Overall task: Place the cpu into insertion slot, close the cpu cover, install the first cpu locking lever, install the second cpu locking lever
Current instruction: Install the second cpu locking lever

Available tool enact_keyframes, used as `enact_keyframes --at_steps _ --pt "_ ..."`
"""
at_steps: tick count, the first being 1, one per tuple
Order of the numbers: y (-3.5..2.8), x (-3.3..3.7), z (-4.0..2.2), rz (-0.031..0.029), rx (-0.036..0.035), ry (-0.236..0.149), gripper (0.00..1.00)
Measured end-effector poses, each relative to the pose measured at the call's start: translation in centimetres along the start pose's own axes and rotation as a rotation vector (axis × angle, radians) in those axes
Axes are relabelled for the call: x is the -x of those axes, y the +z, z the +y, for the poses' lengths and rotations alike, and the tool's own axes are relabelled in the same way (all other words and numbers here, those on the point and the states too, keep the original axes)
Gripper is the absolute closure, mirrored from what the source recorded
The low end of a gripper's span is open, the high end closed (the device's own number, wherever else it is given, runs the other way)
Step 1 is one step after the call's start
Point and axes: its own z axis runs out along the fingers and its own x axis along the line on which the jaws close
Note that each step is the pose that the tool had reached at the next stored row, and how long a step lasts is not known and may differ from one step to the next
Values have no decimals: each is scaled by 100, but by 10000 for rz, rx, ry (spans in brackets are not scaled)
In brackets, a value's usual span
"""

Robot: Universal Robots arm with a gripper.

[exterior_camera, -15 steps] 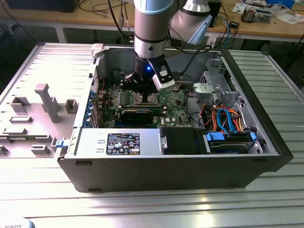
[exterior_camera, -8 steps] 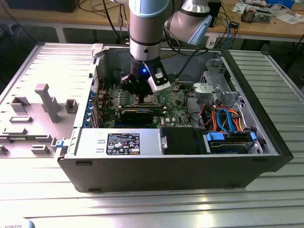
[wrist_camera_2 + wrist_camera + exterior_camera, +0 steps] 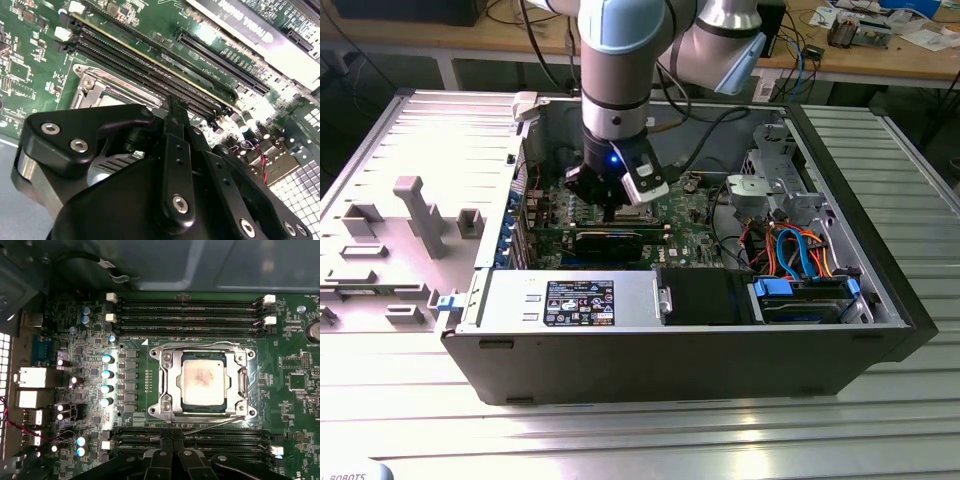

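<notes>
Grey metal tabletop [image 3: 410, 150] holds an open computer case [image 3: 670, 350], and far behind it we see a wooden bench with cables. We see the gripper [image 3: 617, 207] low inside the case over the green circuit board [image 3: 295, 405], and its black fingers [image 3: 172, 452] look pressed close together with nothing between them, just near the insertion slot [image 3: 205, 382]. We see the cpu [image 3: 202, 381] lying flat in that slot with the cpu cover [image 3: 167, 382] shut down around it, and one thin locking lever [image 3: 212, 424] on the gripper's side sticks out at a slant.
</notes>
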Motion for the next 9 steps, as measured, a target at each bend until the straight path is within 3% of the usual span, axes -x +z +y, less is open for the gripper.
enact_keyframes --at_steps 5,9 --pt "34 -47 -28 1 73 -7 89" --pt "65 -50 -49 8 201 -7 89"
